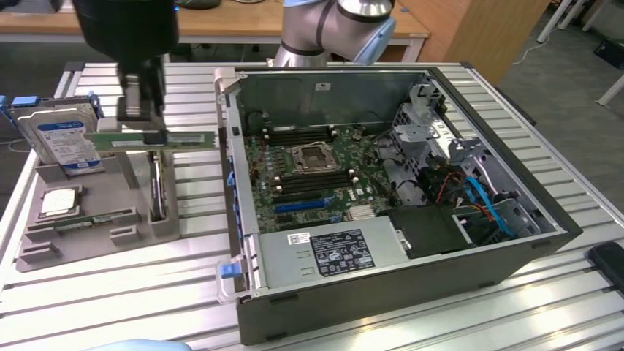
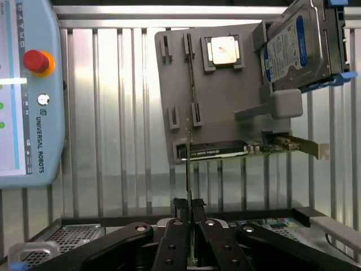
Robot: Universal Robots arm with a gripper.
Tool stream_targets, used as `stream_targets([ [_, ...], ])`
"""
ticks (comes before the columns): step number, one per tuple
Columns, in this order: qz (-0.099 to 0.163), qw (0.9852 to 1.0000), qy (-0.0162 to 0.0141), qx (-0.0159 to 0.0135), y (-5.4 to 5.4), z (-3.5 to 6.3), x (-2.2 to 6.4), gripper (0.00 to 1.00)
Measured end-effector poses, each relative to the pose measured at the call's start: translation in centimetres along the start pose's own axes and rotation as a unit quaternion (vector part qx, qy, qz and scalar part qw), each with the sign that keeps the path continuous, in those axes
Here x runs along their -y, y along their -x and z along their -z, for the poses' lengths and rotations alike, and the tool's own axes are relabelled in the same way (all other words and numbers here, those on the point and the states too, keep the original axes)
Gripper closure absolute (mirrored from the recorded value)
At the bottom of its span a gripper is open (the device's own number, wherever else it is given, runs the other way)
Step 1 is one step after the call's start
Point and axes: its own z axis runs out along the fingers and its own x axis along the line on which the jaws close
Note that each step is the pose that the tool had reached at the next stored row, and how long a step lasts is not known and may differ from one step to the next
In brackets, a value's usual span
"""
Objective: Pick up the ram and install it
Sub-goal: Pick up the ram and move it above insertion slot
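The ram (image 1: 180, 139) is a long thin green stick held level in the air above the grey parts holder (image 1: 58, 245), at the exterior view's left. My gripper (image 1: 137, 121) is shut on it from above, near its middle. In the wrist view the ram (image 2: 188, 158) appears edge-on as a thin line pinched between the two black fingers (image 2: 176, 226). The open computer case (image 1: 410, 285) lies at the exterior view's right. Its motherboard (image 1: 312, 183) shows black memory slots (image 1: 297, 135) beside the processor socket (image 1: 314, 156).
The grey holder (image 2: 175, 84) carries a square silver processor chip (image 2: 223, 51), a hard drive (image 2: 299, 45) and a dark expansion card (image 2: 225, 151) standing on edge. A teach pendant (image 2: 28, 96) with a red stop button lies on the slatted metal table (image 1: 127, 292).
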Motion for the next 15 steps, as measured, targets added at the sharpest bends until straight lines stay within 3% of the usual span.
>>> stream_targets([
  [15,0.0,1.0,0.0,0.0,0.4,0.42,6.83,0.87],
])
